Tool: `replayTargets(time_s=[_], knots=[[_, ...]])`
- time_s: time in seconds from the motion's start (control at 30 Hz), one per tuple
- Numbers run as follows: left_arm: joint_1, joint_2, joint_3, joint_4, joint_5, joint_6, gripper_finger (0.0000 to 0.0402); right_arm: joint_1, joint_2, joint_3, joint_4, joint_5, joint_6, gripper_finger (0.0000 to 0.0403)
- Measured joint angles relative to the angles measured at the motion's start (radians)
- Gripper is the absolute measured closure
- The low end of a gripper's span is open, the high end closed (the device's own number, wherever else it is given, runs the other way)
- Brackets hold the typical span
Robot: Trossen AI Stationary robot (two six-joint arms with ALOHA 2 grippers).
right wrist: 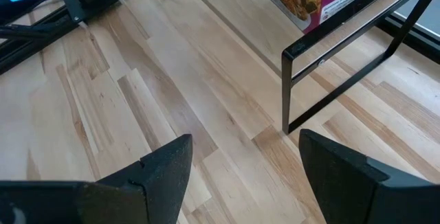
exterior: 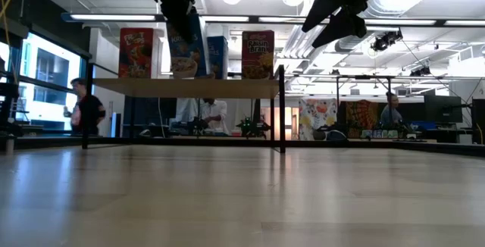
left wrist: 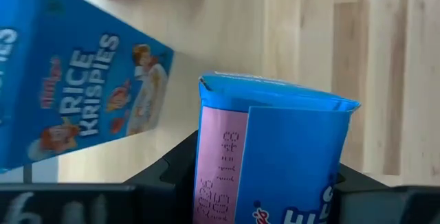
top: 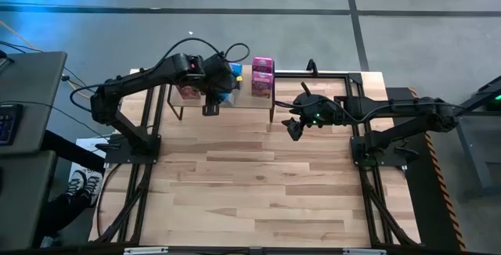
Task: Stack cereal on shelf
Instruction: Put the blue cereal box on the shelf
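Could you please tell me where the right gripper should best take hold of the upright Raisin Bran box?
Across its upper part, coming from above: the Raisin Bran box stands upright on the shelf, top clear; the right gripper is open.

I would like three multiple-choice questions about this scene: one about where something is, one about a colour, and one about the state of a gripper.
1. Where is the left gripper?
A. over the shelf
B. at the table's front edge
C. beside the right arm's base

2. What colour is the box that the left gripper holds?
A. green
B. blue
C. yellow

3. How is the right gripper?
A. shut on a box
B. open and empty
C. out of view

Key: 1 A, the high view shows it at the shelf. 2 B, the left wrist view shows a blue box between the fingers. 3 B, the right wrist view shows its fingers spread over bare wood.
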Motion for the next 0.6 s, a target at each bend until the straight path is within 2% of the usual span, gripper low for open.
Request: replayTargets(time_s=[0.6], knots=[[0.041,0.000,0.000,0.034,0.047,0.039,0.0254,0.000,0.000,0.000,0.000,0.000,0.001,0.0141]])
